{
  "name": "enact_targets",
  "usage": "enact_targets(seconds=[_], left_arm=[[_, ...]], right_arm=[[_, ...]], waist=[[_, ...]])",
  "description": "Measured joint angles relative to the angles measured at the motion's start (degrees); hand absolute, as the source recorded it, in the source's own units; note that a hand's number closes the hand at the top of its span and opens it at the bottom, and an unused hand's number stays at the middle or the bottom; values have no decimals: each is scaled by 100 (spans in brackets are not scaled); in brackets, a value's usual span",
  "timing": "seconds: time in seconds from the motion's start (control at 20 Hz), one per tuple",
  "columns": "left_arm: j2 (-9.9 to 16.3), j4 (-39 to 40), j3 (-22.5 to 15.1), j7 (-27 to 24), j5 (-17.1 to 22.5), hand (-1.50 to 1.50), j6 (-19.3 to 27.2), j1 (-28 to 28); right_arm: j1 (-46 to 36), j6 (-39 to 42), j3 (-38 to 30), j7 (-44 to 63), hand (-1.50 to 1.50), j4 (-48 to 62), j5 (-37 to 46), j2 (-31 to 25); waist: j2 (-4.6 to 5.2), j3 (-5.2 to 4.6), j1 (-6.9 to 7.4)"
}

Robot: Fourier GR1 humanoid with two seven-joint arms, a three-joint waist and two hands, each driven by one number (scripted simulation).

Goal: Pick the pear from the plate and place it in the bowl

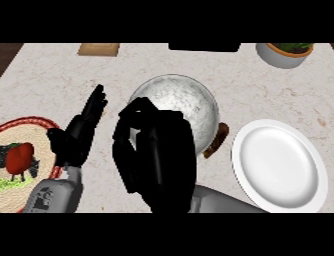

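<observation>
Curling its fingers, the right hand (155, 155) hovers beside the bowl (176, 97).

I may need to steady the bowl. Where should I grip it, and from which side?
The left rim of the bowl, probably, from above with the left hand. It stands upright and open; that rim is bare, while the right hand covers its near edge and a brown thing lies at its right.

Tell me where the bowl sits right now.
In the head view the bowl sits at the counter's centre, up and left of the white plate, with the right hand raised in front of its near rim.
</observation>
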Motion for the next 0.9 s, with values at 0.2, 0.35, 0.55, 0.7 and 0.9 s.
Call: enact_targets(seconds=[0.2,0.35,0.55,0.7,0.9], left_arm=[[21,59,21,-6,27,0,-53,-78],[3,91,1,-29,17,0,-65,-118],[-42,94,-34,-2,3,0,-52,-145],[-20,79,-1,-38,4,0,-45,-104],[1,15,40,-30,10,0,-24,-61]], right_arm=[[-932,233,-111,488,150,293,136,-29],[-1539,366,-288,759,150,608,148,-43],[-2245,497,-576,1007,150,1073,15,-52],[-2631,657,-799,1108,150,1508,-80,-52],[-2923,898,-976,1115,150,2188,-121,-50]], waist=[[19,5,49],[35,10,67],[55,15,97],[63,18,57],[77,24,-6]])
